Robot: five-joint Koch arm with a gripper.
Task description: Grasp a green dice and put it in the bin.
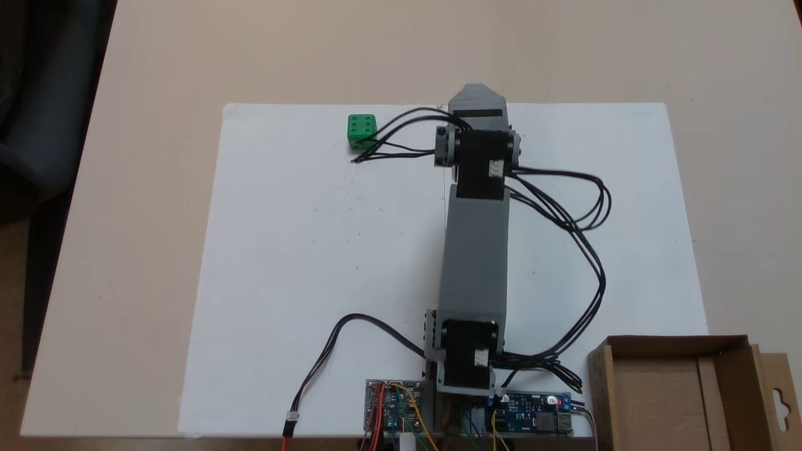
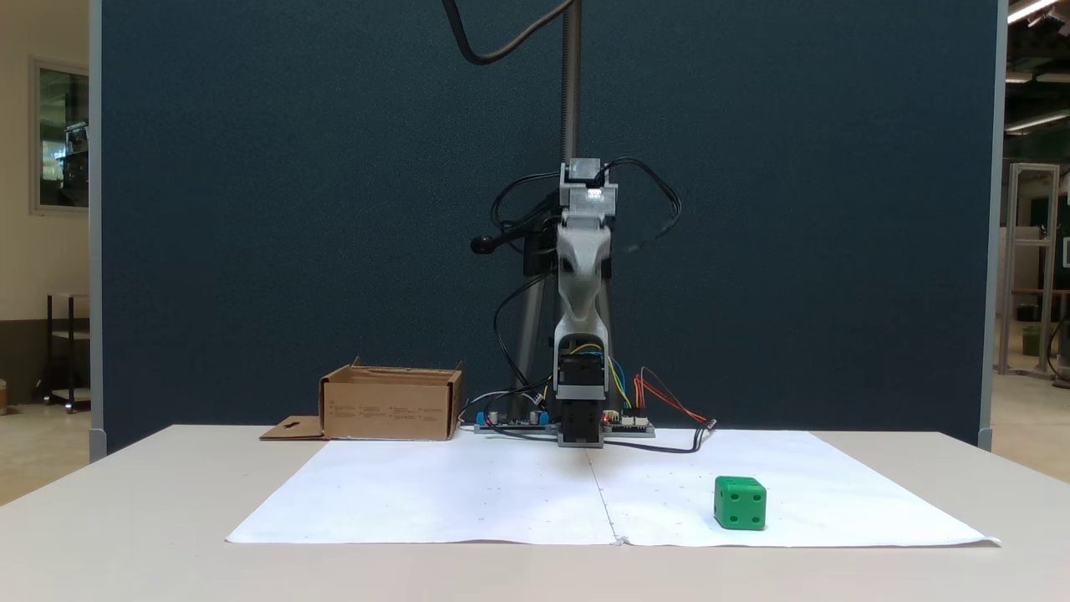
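Note:
The green dice (image 1: 361, 131) (image 2: 740, 502) lies on the white paper sheet (image 1: 313, 250), near its edge farthest from the arm's base. The bin (image 1: 677, 394) (image 2: 391, 404), a brown cardboard box with a flap, stands beside the base with nothing visible inside. My arm is raised over the sheet's midline. Its gripper (image 1: 476, 97) (image 2: 578, 322) hangs high above the paper, well apart from the dice and holding nothing I can see. The jaws line up one behind the other, so their state is unreadable.
Circuit boards (image 1: 401, 404) and loose black cables (image 1: 564, 207) lie around the arm's base (image 2: 581, 410). A dark partition wall (image 2: 251, 209) stands behind the table (image 2: 125, 518). The paper sheet has bare room on both sides of the arm.

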